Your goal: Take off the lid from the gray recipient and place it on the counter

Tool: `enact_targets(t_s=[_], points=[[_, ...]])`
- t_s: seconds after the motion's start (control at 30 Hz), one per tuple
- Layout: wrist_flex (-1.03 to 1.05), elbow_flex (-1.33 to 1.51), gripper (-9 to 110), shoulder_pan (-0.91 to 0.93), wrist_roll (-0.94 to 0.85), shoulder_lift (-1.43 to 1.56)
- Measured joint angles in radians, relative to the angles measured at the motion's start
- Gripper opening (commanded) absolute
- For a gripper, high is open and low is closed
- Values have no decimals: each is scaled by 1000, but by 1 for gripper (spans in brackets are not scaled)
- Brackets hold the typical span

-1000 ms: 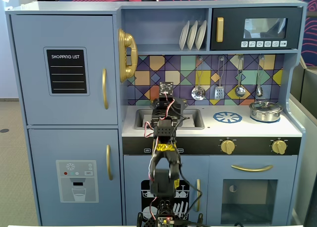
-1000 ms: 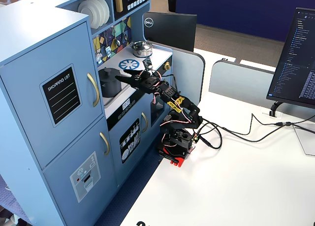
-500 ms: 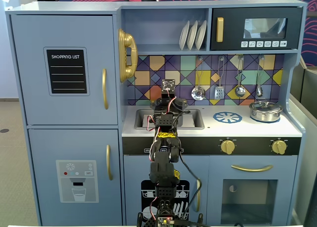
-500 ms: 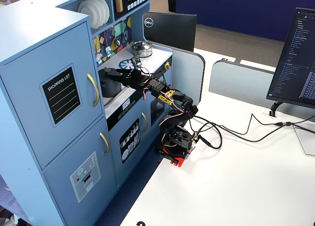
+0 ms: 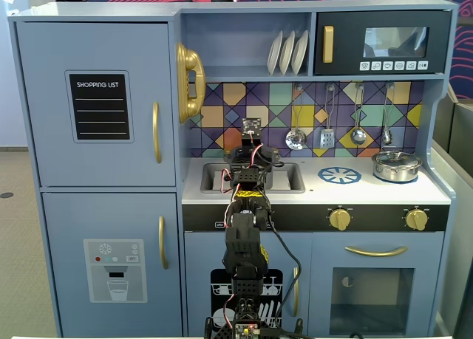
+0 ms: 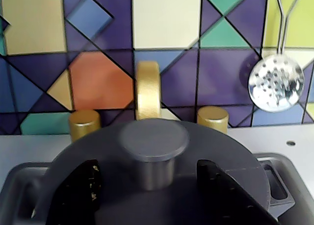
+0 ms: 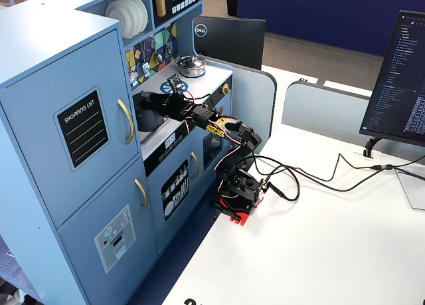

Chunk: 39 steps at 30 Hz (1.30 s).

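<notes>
In the wrist view the dark gray lid [image 6: 206, 144] fills the lower frame, its round knob [image 6: 154, 139] at the centre. My gripper [image 6: 149, 183] is open, with one black finger [image 6: 81, 188] left of the knob and the other right of it, both clear of it. The lid covers the gray recipient, which sits in the sink recess [image 6: 14, 186]. The recipient's dark side [image 7: 147, 119] shows in a fixed view, below the gripper [image 7: 156, 100]. In the front fixed view my arm hides it and the gripper [image 5: 250, 151] is over the sink. The white counter [image 5: 310, 195] lies around it.
The gold faucet [image 6: 148, 90] and two gold taps [image 6: 84, 123] stand just behind the lid. A strainer spoon [image 6: 274, 87] hangs on the tiled wall. The shiny silver pot [image 5: 396, 165] sits at the counter's right, beside the blue burner print [image 5: 339, 176].
</notes>
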Motion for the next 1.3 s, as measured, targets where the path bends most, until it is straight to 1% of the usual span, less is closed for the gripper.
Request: enact_targets(t_s=[0.27, 0.4, 0.47, 0.9, 1.3], points=[[-54, -38, 13, -2, -14, -78], [-71, -38, 2, -2, -28, -86], [-78, -38, 0, -5, -32, -86], [-103, -41, 0, -17, -37, -87], [-64, -149, 0, -11, -37, -69]])
